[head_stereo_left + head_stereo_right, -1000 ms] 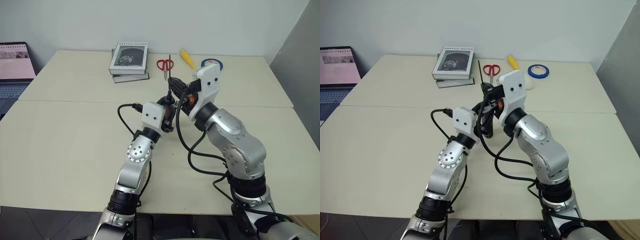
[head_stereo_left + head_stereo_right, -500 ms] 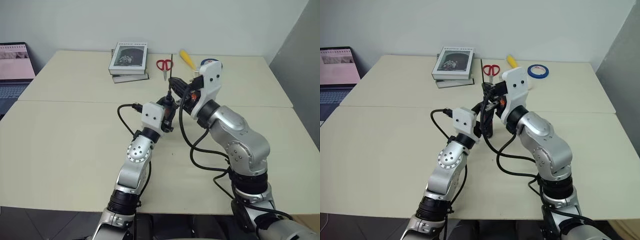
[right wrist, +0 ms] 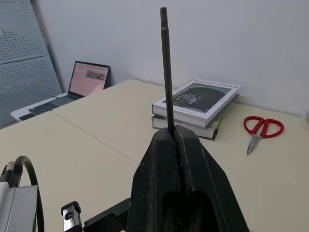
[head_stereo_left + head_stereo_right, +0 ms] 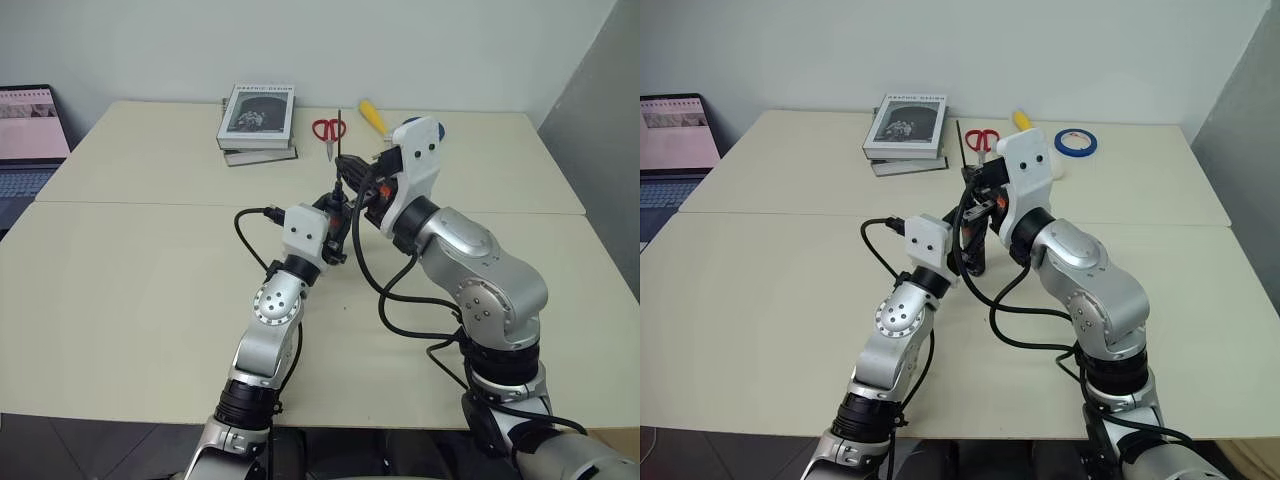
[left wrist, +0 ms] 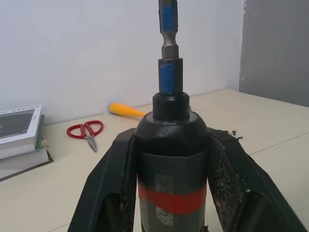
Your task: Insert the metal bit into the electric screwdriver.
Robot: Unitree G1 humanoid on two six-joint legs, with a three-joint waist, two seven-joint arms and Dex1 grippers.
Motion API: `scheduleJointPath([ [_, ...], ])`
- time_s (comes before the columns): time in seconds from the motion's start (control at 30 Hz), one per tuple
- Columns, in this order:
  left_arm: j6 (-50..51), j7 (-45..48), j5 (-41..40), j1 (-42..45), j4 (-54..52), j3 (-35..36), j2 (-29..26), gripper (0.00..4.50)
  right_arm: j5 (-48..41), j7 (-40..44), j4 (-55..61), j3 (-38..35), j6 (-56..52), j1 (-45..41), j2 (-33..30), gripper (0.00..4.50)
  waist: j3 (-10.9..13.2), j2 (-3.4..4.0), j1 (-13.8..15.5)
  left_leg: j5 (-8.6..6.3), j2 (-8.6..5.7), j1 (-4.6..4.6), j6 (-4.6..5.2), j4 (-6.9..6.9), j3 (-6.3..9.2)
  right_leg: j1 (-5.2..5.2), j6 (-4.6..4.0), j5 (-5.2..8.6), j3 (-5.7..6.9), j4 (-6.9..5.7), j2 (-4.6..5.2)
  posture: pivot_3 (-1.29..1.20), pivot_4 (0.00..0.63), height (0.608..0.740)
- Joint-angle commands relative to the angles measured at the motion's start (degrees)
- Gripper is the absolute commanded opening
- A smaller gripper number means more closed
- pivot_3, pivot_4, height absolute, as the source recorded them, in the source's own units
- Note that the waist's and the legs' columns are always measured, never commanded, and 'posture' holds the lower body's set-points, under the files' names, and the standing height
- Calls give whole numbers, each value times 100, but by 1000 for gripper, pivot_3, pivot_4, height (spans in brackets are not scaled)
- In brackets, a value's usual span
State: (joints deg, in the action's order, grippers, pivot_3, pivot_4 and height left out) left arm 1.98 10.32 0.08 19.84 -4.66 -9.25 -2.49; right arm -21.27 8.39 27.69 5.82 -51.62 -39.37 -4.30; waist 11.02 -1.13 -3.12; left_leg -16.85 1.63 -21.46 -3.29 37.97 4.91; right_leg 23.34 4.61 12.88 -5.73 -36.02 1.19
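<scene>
Both arms meet over the middle of the cream table (image 4: 130,300). The left gripper (image 5: 170,159) is clamped on the electric screwdriver (image 5: 171,145), black fingers (image 5: 108,186) pressed against either side of the dark body, red band between them, below the fingertips (chuck end points up and away, blue marks on the tip). In the head view the screwdriver sits dead centre, gripper tilted up toward 1 o'clock.

The right gripper (image 3: 175,137) has its jaws pressed together on the metal bit (image 3: 166,72), pinching its lower end, so the thin rod stands straight up out of the fingertips. From the head camera the bit pokes up toward 12 o'clock, just above the screwdriver's tip; I can't tell if they touch.

Farther back on the table: a stack of books (image 4: 257,122) at about 11 o'clock, red scissors (image 4: 329,131) at 12, a yellow-handled tool (image 4: 374,117) just past them, and a blue tape roll (image 4: 1076,141) around 1. A laptop (image 4: 27,135) sits off at 9 to 10 o'clock.
</scene>
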Motion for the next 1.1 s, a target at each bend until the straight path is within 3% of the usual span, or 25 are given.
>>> scheduleJointPath([
  [0.03,-67,-105,94,18,-94,70,2,1658,5,-98,223,67,-142,60,48,0,0,0,-2,0,0,0,0,0,0,0,0,0,0,0,0,0,150,740],
  [0.4,-81,-139,121,5,-114,34,-16,1658,-65,-200,254,59,-487,-8,116,0,-1,1,-12,0,0,1,0,0,1,0,0,0,1,0,0,0,150,740],
  [0.73,-124,-90,126,-1,-105,-7,-28,1658,-267,627,-139,-11,-485,-455,-483,0,-1,1,-13,0,0,0,0,-2,0,0,0,1,1,2,0,0,150,740],
  [1.1,-102,-100,134,-13,-126,-7,-26,1658,-412,835,-391,-222,-537,-611,-659,0,-1,1,-11,0,0,0,0,-3,1,0,-1,1,1,2,0,0,150,740],
])
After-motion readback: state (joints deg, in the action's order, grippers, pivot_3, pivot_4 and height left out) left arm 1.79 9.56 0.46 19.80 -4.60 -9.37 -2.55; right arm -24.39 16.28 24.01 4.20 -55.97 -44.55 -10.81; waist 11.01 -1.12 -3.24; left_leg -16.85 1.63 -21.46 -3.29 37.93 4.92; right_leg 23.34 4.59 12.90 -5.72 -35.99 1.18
